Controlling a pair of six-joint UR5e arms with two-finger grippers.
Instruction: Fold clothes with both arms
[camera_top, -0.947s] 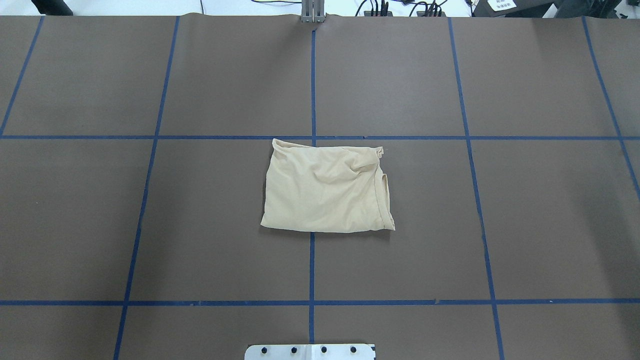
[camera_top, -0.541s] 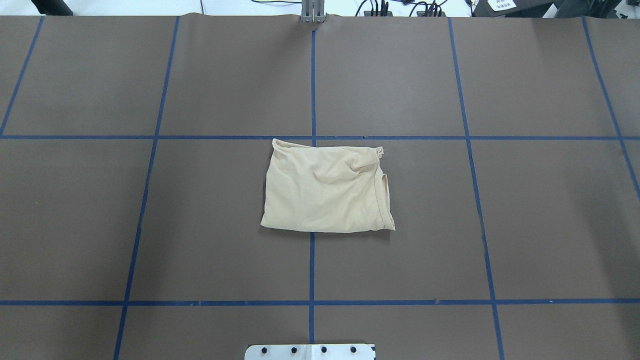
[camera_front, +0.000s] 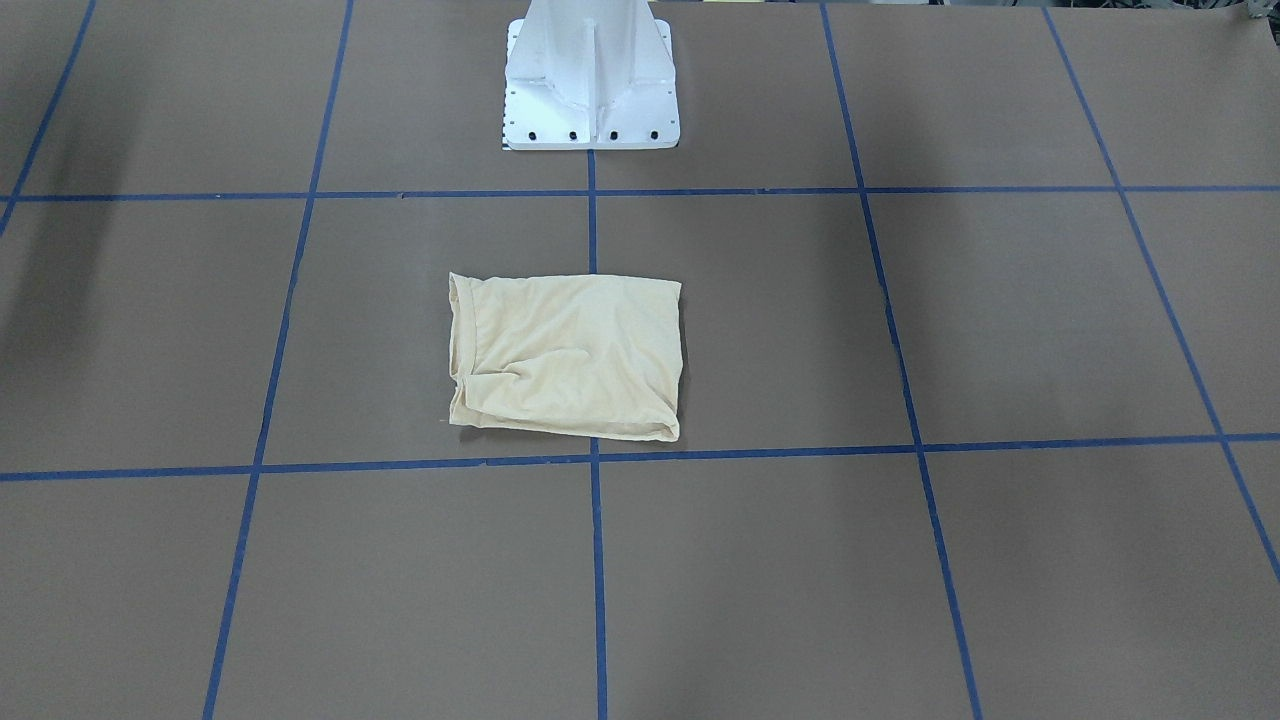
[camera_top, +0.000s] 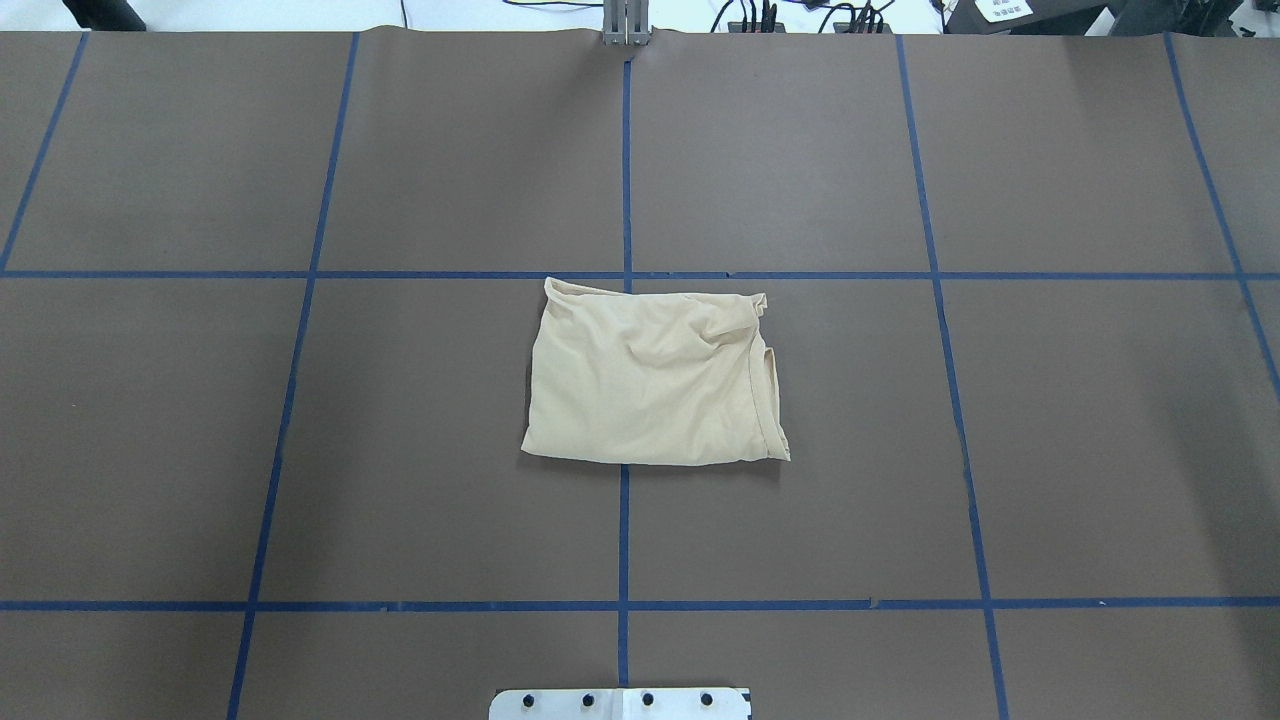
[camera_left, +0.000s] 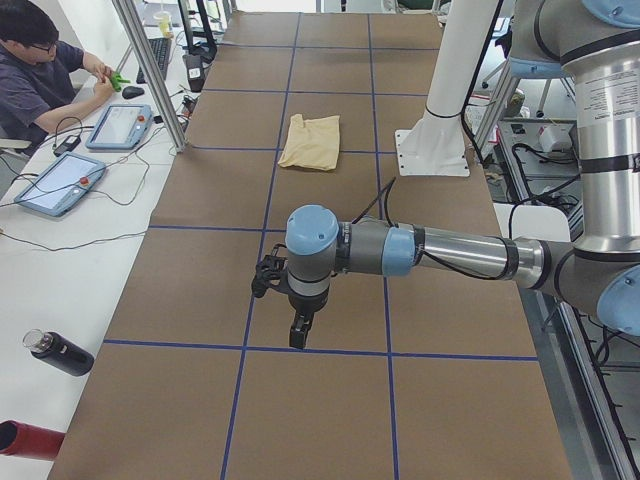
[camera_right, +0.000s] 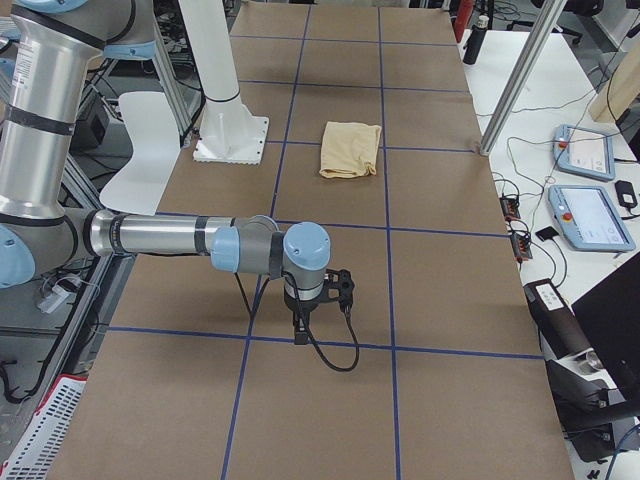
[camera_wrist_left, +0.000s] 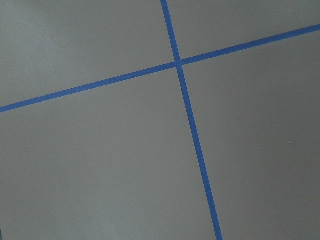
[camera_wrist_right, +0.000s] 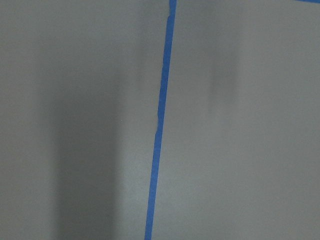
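The left fingers (camera_left: 298, 332) point straight down over the brown tabletop (camera_top: 1100, 450), close to a line of the blue tape (camera_top: 290, 400) near the end on the robot's left. They show only in the exterior left view, so I cannot tell whether they are spread or pressed together. The left wrist camera looks down on bare tabletop and a crossing of two tape lines. Behind the fingers, the left arm (camera_left: 450, 255) reaches out level from the robot's side.

The right fingers (camera_right: 299, 325) hang the same way at the opposite end, pointing down just short of a tape line. Again only a side view shows them, and their state cannot be told. A black cable loops below them. The right arm (camera_right: 160, 235) stretches out level above the tabletop (its wrist camera sees one tape line and soft shadows).

The T-shirt (camera_top: 650, 380) lies well apart from both sets of fingers, in the middle of the tabletop between them. It is folded into a rough rectangle, pale cream-yellow, with some wrinkles toward its far corner on the robot's right. It straddles the centre tape line, its far edge just beside a cross line. A seamed edge runs down the side on the robot's right. The white pedestal base (camera_front: 590, 90) stands nearer the robot, apart from the shirt.

A person (camera_left: 40, 75) sits at the side desk beyond the tabletop.
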